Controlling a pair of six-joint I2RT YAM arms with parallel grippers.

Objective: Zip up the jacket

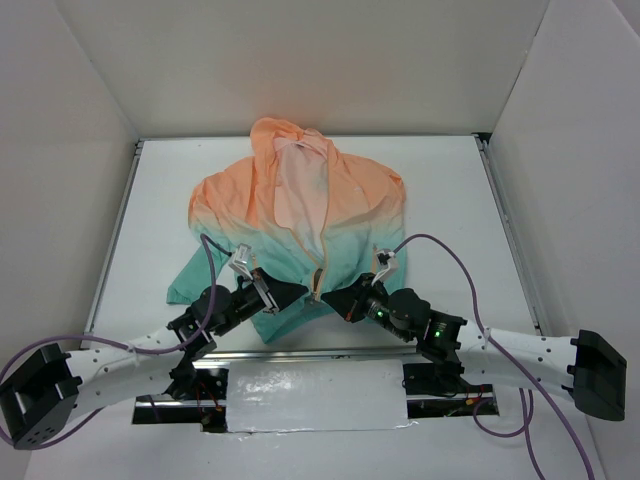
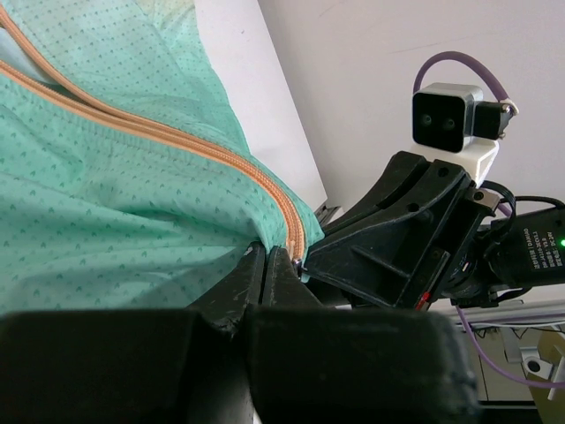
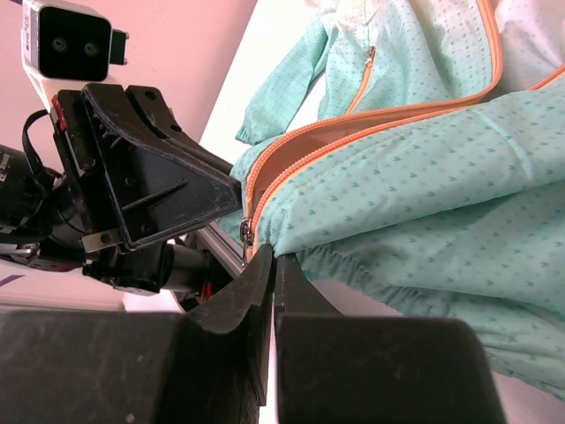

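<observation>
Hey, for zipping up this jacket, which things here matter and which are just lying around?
Job: jacket, its orange zipper, left pincer and right pincer, both shut on the jacket.
Just there: table, purple cables, white walls.

from above, the left gripper [image 1: 298,291] and right gripper [image 1: 330,297] cover the jacket [image 1: 290,205] hem at the zipper [image 1: 323,255] base, and both wrist views crop off its hood.
</observation>
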